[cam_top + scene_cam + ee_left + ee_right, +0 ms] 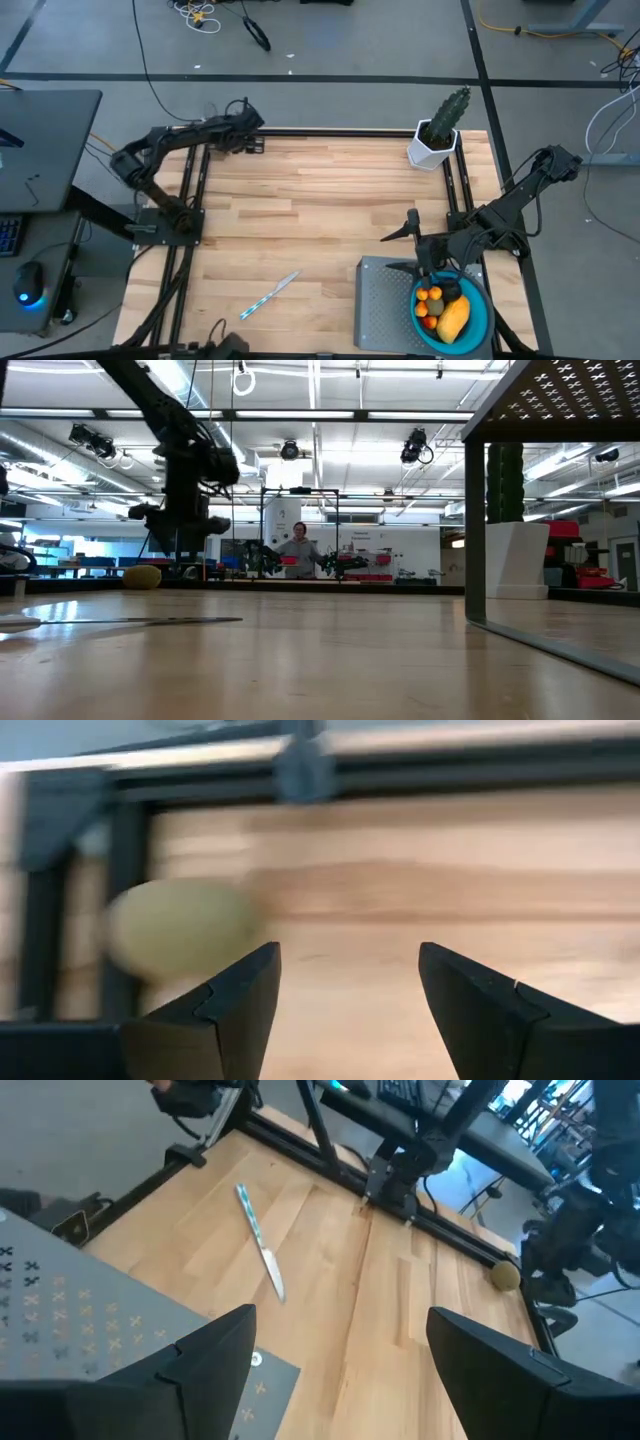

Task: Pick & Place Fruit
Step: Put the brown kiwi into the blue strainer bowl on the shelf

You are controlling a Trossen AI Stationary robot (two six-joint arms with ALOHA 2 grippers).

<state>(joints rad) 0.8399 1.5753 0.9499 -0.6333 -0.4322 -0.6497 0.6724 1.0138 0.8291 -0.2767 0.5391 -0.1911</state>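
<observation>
A blue bowl (478, 322) near the table's right near corner holds the yellow oblong fruit (455, 320), tiny orange-red pieces (430, 296) and a dark ball (449, 291). The olive-brown oval (175, 928) lies on the wood by the far left frame, also seen in the low view (143, 576) and the right wrist view (505, 1276). My left gripper (345, 970) is open just beside that oval, low over the far left of the table (245, 140). My right gripper (398, 250) is open above the grey rack's far edge, left of the bowl, holding nothing (340, 1340).
A grey perforated rack (385, 300) on legs stands at the right near side. A green cactus in a white pot (438, 135) stands at the far right corner. A knife with a white-and-blue handle (270, 295) lies near the near edge. A person (298, 550) stands far behind the table.
</observation>
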